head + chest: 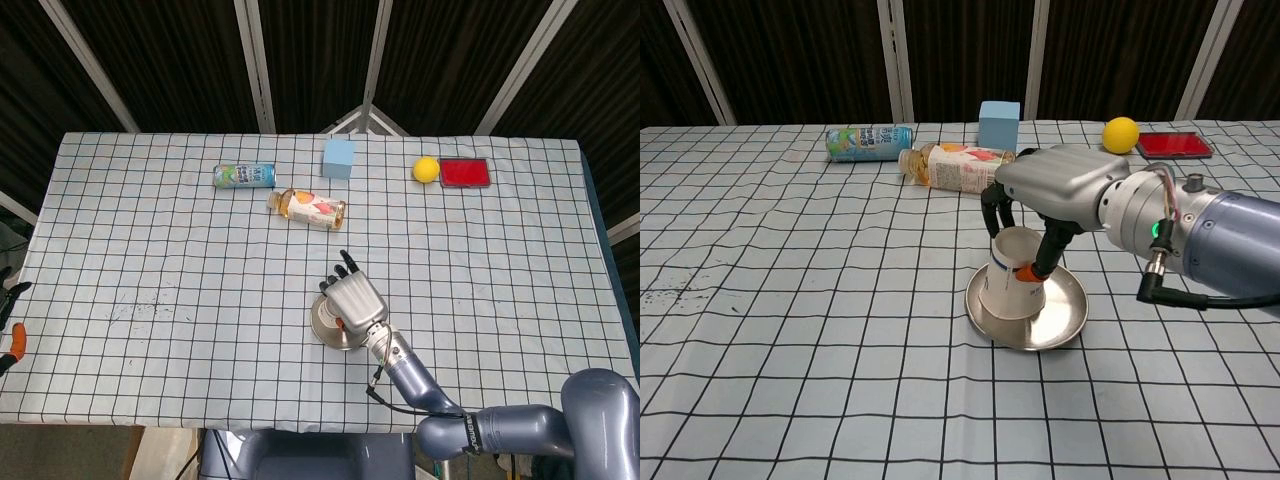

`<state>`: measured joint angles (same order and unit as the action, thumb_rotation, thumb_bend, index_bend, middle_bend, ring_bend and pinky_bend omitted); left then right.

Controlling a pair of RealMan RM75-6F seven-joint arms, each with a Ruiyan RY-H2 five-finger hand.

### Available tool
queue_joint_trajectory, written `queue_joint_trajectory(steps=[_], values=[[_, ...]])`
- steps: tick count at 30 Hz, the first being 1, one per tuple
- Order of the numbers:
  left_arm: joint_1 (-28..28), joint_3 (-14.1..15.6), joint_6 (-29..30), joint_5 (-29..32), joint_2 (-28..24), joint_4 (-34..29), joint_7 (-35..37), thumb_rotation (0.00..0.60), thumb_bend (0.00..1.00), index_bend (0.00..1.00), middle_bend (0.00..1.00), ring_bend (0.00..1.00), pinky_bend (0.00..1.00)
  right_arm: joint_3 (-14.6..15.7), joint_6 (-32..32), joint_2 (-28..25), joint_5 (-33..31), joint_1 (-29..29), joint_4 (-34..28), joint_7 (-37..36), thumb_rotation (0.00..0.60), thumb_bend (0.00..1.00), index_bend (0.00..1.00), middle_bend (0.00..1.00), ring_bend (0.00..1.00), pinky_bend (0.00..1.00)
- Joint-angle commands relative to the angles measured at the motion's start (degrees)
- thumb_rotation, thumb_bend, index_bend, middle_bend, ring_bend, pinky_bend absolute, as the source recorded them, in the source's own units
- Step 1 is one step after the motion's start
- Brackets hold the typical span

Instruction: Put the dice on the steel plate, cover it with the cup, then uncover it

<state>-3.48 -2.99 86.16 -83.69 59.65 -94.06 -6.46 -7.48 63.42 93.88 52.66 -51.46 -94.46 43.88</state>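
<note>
A white paper cup (1010,282) stands upside down and tilted on the left part of the steel plate (1065,312). My right hand (1052,188) reaches over it from above and grips it, fingers on the far side and the orange-tipped thumb on the near side. In the head view my right hand (352,302) covers the cup, and only the left and lower parts of the plate (322,326) show. The dice is hidden in both views. At the left edge of the head view, off the table, dark and orange fingertips of my left hand (12,335) show.
At the back lie a green can (868,142) and a juice bottle (962,168), both on their sides. A blue block (999,123) stands behind them. A yellow ball (1121,134) and a red flat box (1174,145) sit at the back right.
</note>
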Motion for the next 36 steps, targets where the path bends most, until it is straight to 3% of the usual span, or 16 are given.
queue_joint_trajectory(steps=[1, 12, 22, 31, 36], values=[[-0.04, 0.05, -0.08, -0.04, 0.01, 0.00, -0.10, 0.600, 0.84, 0.16, 0.00, 0.00, 0.00, 0.37, 0.53, 0.32, 0.99, 0.63, 1.21, -0.83, 0.600, 0.45, 0.57, 0.50, 0.23, 0.00], [-0.11, 0.09, -0.24, 0.10, 0.24, -0.19, -0.92, 0.600, 0.84, 0.17, 0.00, 0.00, 0.00, 2.89, 1.00, -1.06, 3.35, 2.11, 2.88, 0.13, 0.600, 0.45, 0.60, 0.52, 0.24, 0.00], [-0.11, 0.11, -0.18, 0.11, 0.32, -0.39, -1.28, 0.600, 0.84, 0.17, 0.00, 0.00, 0.00, 5.30, 0.31, -4.91, 5.23, 2.42, -2.97, 3.90, 0.600, 0.46, 0.63, 0.53, 0.25, 0.00], [-0.04, 0.13, -0.07, 0.06, 0.21, -0.39, -0.95, 0.600, 0.84, 0.17, 0.00, 0.00, 0.00, 4.81, -3.24, -8.28, -1.92, 1.18, -12.13, 6.62, 0.600, 0.46, 0.63, 0.53, 0.25, 0.00], [-0.02, 0.09, 0.01, 0.07, 0.16, -0.35, -0.77, 0.600, 0.84, 0.17, 0.00, 0.00, 0.00, 4.21, -3.92, -8.70, -3.93, 0.24, -13.36, 7.10, 0.600, 0.46, 0.63, 0.53, 0.25, 0.00]])
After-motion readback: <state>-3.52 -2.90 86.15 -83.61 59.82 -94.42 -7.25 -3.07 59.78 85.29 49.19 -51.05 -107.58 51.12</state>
